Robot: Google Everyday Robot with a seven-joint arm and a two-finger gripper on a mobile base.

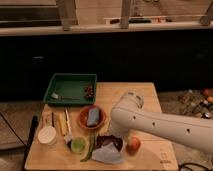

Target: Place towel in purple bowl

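Gripper (112, 136), fingers hidden behind the arm so grip cannot be told, sits over towel (106, 154) and purple bowl (109, 142) on table (150, 155).

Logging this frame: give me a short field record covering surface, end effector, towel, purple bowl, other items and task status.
surface: wooden table
end effector: hidden behind the arm's white housing, near the table's front centre above the purple bowl
towel: pale cloth at the front edge, against the purple bowl
purple bowl: dark bowl just behind the towel
other items: green tray back left; orange bowl holding a blue object; white cup; green cup; apple
task status: towel appears not yet fully in the bowl
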